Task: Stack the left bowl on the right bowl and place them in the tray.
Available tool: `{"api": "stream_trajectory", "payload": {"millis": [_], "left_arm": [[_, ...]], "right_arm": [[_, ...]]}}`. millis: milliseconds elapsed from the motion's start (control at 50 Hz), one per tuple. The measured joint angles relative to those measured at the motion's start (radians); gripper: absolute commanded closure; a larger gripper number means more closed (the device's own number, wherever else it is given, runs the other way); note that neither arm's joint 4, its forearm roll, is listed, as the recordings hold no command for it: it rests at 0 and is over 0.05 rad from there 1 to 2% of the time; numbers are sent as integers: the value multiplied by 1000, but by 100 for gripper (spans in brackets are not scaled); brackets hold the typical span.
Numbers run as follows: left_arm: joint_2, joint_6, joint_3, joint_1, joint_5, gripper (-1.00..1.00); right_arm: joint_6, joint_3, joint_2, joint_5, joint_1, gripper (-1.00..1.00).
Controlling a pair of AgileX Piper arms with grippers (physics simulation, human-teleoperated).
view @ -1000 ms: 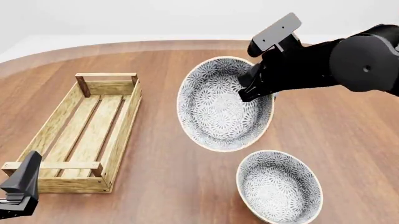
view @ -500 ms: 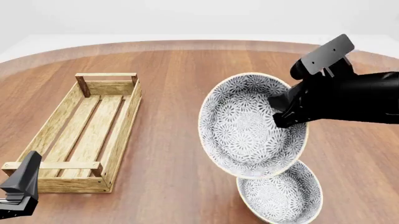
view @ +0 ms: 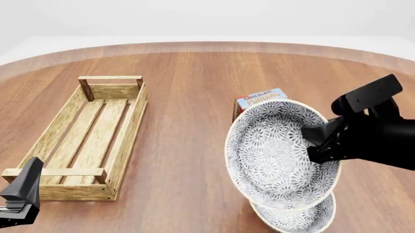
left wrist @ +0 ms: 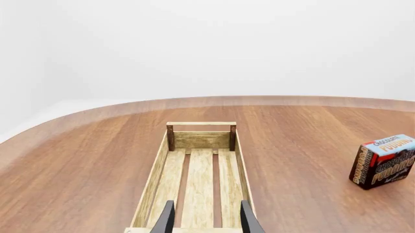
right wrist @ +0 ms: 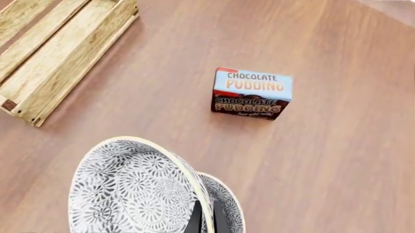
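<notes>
The right pincer [view: 310,145] is clamped on the rim of the left bowl [view: 275,150], holding it tilted in the lower right of the front view, directly above the right bowl [view: 295,218] resting on the counter [view: 188,82]. A chocolate pudding box [view: 259,99] stands just behind them. The left pincer [left wrist: 204,221] hangs agape and empty at the near end of the tray [view: 133,116] at left.

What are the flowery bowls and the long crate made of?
The two round white bowls with grey floral pattern, one held and one on the table, look like smooth glazed ceramic. The long light-wood slatted tray looks like unpainted wood with visible grain.
</notes>
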Motion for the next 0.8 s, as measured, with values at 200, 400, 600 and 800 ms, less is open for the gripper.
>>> {"api": "stream_trajectory", "payload": {"millis": [200,400,600,800], "left_arm": [[0,0,0,0,0,-100],[0,0,0,1,0,-100],[0,0,0,1,0,-100],[0,0,0,1,0,-100]], "right_arm": [[33,71,-42,-20,-22,100],[63,128,-73,-38,-38,100],[96,178,-97,-69,-59,100],[122,223,-103,-109,-87,100]]}}
